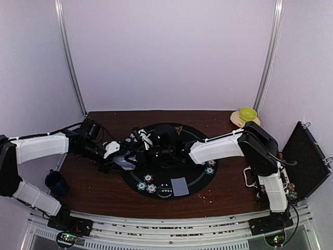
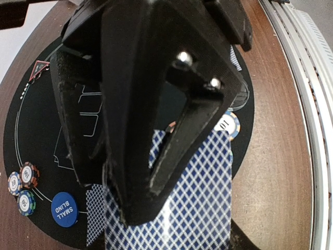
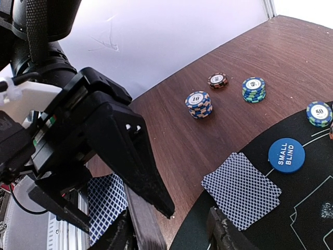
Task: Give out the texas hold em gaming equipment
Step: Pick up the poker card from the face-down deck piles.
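A deck of blue-backed cards (image 2: 197, 208) is clenched between the fingers of the left gripper (image 2: 112, 200), over the black mat's (image 2: 31, 130) edge — the right gripper (image 3: 171, 235) is held beside it, fingers spread apart. Beside the blue button (image 3: 286, 154), two cards (image 3: 242, 190) are laid face down.

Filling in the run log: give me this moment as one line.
left gripper: shut on card deck | right gripper: open, near deck | mat: face-down cards near small blind button

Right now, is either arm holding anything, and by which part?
The left gripper holds the stack of cards, its jaws pinching it near one end. The right gripper holds nothing; its jaws stand apart.
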Available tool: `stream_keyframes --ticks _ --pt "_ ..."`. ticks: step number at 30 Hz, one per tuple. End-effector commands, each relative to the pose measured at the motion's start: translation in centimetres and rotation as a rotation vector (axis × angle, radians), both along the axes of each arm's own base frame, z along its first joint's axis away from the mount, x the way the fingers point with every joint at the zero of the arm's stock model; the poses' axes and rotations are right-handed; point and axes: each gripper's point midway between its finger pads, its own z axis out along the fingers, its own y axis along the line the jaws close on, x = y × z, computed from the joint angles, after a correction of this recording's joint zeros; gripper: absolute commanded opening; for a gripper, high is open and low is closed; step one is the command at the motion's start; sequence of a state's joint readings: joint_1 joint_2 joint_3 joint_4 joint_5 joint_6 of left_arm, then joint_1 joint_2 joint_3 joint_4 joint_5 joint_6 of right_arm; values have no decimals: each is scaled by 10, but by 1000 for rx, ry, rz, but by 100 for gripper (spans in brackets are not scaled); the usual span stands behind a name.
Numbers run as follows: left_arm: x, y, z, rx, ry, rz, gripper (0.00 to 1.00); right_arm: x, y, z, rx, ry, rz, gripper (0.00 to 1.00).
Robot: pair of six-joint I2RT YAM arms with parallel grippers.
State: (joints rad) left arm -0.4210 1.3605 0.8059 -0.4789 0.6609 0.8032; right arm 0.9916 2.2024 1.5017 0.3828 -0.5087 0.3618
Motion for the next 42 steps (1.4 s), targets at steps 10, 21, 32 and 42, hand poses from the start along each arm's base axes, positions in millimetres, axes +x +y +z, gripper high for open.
stream_keyframes --ticks 10,21,32,42 --pt "-4 -6 4 -41 2 -41 47 12 -22 18 -6 -17 -31 40" --pt "-4 -6 1 -37 11 -43 47 -1 -32 28 3 -23 1 35" --pt "-4 -7 2 -38 9 -43 47 -9 -32 31 34 13 45 0" --pt "-1 -6 -1 -26 13 -27 47 -11 -67 60 117 -4 -31 0"
